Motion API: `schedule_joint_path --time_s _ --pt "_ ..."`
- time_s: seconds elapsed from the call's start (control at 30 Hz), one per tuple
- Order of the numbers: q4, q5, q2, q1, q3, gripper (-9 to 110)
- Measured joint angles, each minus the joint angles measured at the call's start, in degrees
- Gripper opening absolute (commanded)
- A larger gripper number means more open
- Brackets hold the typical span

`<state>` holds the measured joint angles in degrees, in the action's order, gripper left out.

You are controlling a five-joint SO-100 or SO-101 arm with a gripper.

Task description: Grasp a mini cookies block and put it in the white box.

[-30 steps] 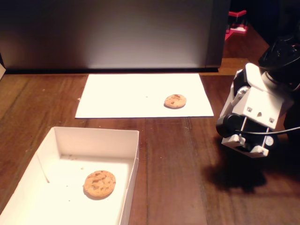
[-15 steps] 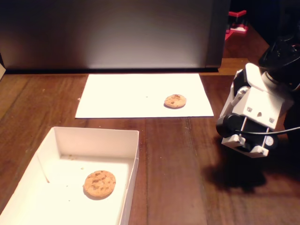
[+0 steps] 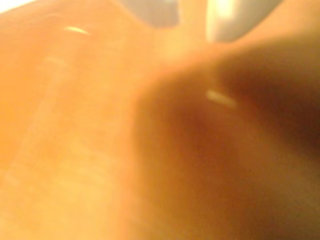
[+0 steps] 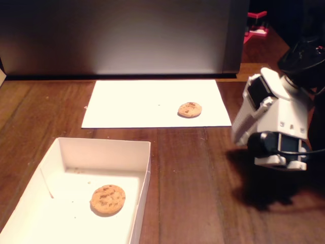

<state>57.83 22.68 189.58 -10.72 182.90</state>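
Note:
One mini cookie (image 4: pixel 190 109) lies on a flat white paper sheet (image 4: pixel 142 104) at the back of the fixed view. A second cookie (image 4: pixel 107 199) lies inside the white box (image 4: pixel 104 145) at the front left. My arm (image 4: pixel 274 124) hovers at the right over bare wood, well apart from both cookies, and its body hides the fingertips there. In the wrist view my gripper (image 3: pixel 192 22) shows only as two blurred pale fingers (image 3: pixel 235 17) at the top edge with a thin strip of wood between them. Nothing is held.
A dark wooden table (image 4: pixel 193 173) carries everything. A grey panel (image 4: pixel 127 35) stands along the back, with a pink object (image 4: pixel 256 28) behind it at the upper right. The arm throws a dark shadow (image 4: pixel 269 190) on the wood.
The arm's wrist has turned and shifted slightly right and up between the earlier frames and now. Cookies, box and paper have not moved.

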Motion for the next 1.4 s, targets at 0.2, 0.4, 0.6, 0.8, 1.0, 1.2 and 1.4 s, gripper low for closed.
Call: schedule_joint_path --time_s 0.2,0.4,0.6,0.8,1.0,1.2,1.4 --pt "-4.2 2.5 0.0 -3.7 -4.1 3" --pt "-5.5 0.8 -2.7 -5.8 -11.2 5" --pt "-2.7 -8.9 -23.9 -10.3 -28.8 6" --pt "3.1 -19.2 -41.2 -11.7 -42.1 12" --pt "4.0 -23.7 -56.7 -14.9 -47.1 13" --pt "4.7 -27.5 -73.6 -18.7 -54.6 17" --pt "5.0 -29.9 -87.1 -20.5 -62.1 24"
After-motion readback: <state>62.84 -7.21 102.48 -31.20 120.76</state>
